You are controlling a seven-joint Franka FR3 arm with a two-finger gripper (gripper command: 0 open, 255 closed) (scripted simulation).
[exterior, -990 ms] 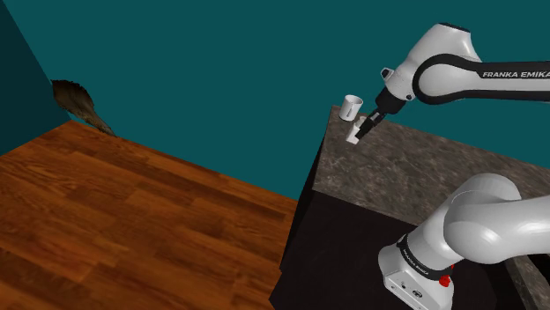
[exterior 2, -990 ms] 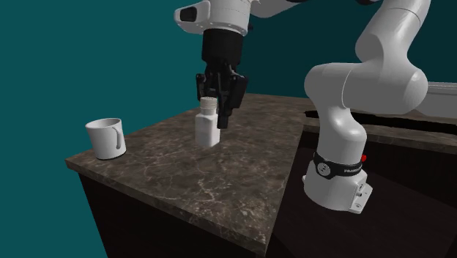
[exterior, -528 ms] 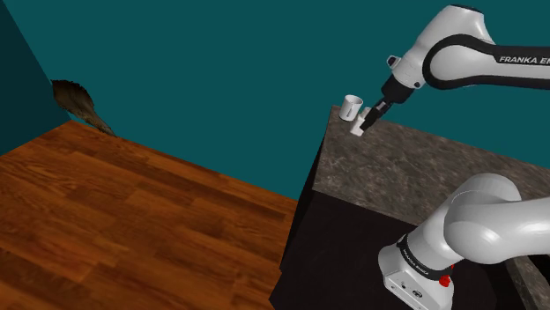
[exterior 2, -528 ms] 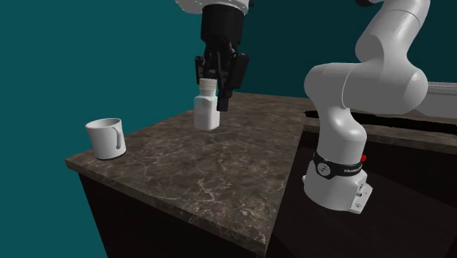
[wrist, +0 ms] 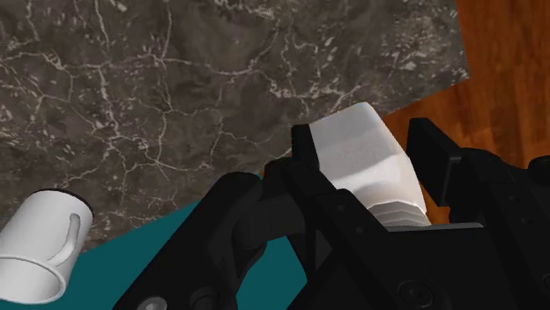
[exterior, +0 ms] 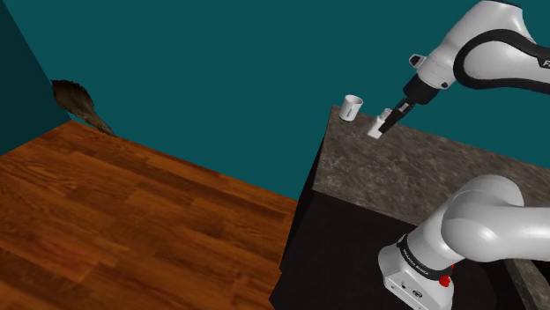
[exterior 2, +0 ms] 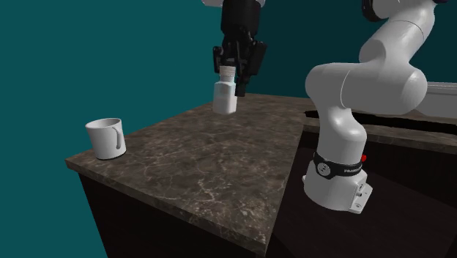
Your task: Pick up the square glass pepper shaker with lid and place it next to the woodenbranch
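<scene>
The pepper shaker [exterior 2: 225,96] is a plain white square bottle with a ribbed neck, hanging in the air above the dark marbled counter [exterior 2: 205,161]. My black gripper [exterior 2: 236,72] is shut on its neck and upper body. In the shoulder view the shaker [exterior: 377,129] hangs below the gripper [exterior: 391,118], to the right of the mug. From the wrist, the shaker [wrist: 366,158] sits clasped between the two fingers [wrist: 308,163]. The brown wooden branch [exterior: 79,103] lies far off at the shoulder view's left, where the wooden floor meets the teal wall.
A white mug [exterior 2: 107,137] stands at the counter's corner, seen also as the mug [exterior: 352,107] and the mug [wrist: 40,247]. The counter edge drops to a wooden floor [exterior: 132,220]. Teal walls surround. The arm's base [exterior 2: 340,176] stands beside the counter.
The gripper has lifted the shaker off the counter and carried it up and away from the mug, to the right in both exterior views.
</scene>
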